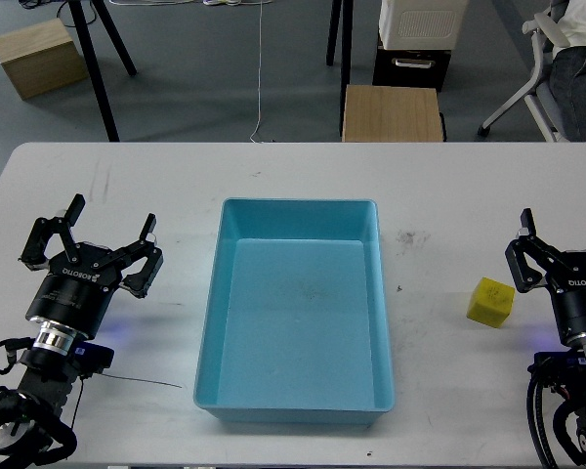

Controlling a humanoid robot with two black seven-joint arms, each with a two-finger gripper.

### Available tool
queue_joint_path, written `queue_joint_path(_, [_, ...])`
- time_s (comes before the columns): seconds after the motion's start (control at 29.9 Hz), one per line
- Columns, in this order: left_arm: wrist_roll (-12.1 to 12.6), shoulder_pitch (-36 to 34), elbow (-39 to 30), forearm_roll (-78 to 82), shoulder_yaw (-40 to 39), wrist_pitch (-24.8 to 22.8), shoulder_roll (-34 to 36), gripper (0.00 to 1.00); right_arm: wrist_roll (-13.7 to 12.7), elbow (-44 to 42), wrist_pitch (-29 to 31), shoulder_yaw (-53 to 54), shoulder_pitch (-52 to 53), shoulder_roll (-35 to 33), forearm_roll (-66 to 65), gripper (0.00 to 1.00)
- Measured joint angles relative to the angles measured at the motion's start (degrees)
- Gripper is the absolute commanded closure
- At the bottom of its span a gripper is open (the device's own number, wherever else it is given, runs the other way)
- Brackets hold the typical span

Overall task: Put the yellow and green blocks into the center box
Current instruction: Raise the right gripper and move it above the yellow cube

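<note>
A light blue center box [299, 206] lies in the middle of the white table, and nothing shows inside it. The yellow block [491, 300] rests on the table to the right of the box, just left of my right gripper [564, 227]. That gripper stands open, its fingers spread and holding nothing. On the left side my left gripper [112, 217] is open too, with nothing between its fingers, a short way from the box's left wall. The green block is out of view.
Beyond the table's far edge, tan wooden boxes stand on the floor [39, 57] [393, 112]. An office chair [552, 59] is at the back right. A thin wire [146, 382] lies on the table near my left arm.
</note>
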Motion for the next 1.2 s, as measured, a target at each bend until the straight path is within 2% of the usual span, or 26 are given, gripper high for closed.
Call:
queue_joint_path(0.27, [0.0, 0.06, 0.1, 0.08, 0.07, 0.0, 0.09, 0.0, 0.12, -0.81, 2.23, 0.01, 0.6, -0.31, -3.3, 0.01])
queue_joint_path(0.37, [0.0, -0.07, 0.17, 0.08, 0.07, 0.0, 0.25, 0.0, 0.14, -0.99, 2.51, 0.91, 3.53, -5.44, -14.43, 0.01])
queue_joint_path(0.57, [0.01, -0.29, 0.34, 0.08, 0.03, 0.0, 0.25, 0.0, 0.34, -0.64, 2.83, -0.1, 13.21, -17.31, -46.51, 0.01])
queue_joint_path(0.63, [0.01, -0.39, 0.36, 0.08, 0.02, 0.0, 0.21, 0.0, 2.3, -0.56, 3.22, -3.49, 17.08, -23.99, -55.97, 0.01])
queue_joint_path(0.77, [0.01, -0.52, 0.41, 0.08, 0.0, 0.0, 0.19, 0.0, 10.75, -1.76, 3.48, -13.81, 26.62, -36.49, -67.47, 0.01])
queue_joint_path(0.84, [0.01, -0.52, 0.54, 0.08, 0.0, 0.0, 0.22, 0.0, 12.7, -2.86, 3.49, -19.7, 31.57, -42.03, -70.81, 0.02])
queue_joint_path(0.94, [0.01, -0.56, 0.61, 0.08, 0.0, 0.0, 0.22, 0.0, 14.24, -3.4, 3.49, -28.59, 38.99, -49.64, -73.8, 0.02])
queue_joint_path(1.04, [0.01, -0.8, 0.62, 0.08, 0.0, 0.0, 0.21, 0.0, 19.24, -3.32, 3.5, -37.79, 46.88, -56.14, -79.86, 0.04])
queue_joint_path(1.1, [0.01, -0.85, 0.62, 0.09, -0.04, 0.0, 0.19, 0.0, 21.23, -3.23, 3.5, -43.81, 52.28, -58.2, -88.63, 0.04])
queue_joint_path(1.2, [0.01, -0.85, 0.68, 0.08, -0.63, 0.0, 0.18, 0.0, 22.0, -3.31, 3.49, -53.62, 60.81, -59.16, -104.93, 0.04])
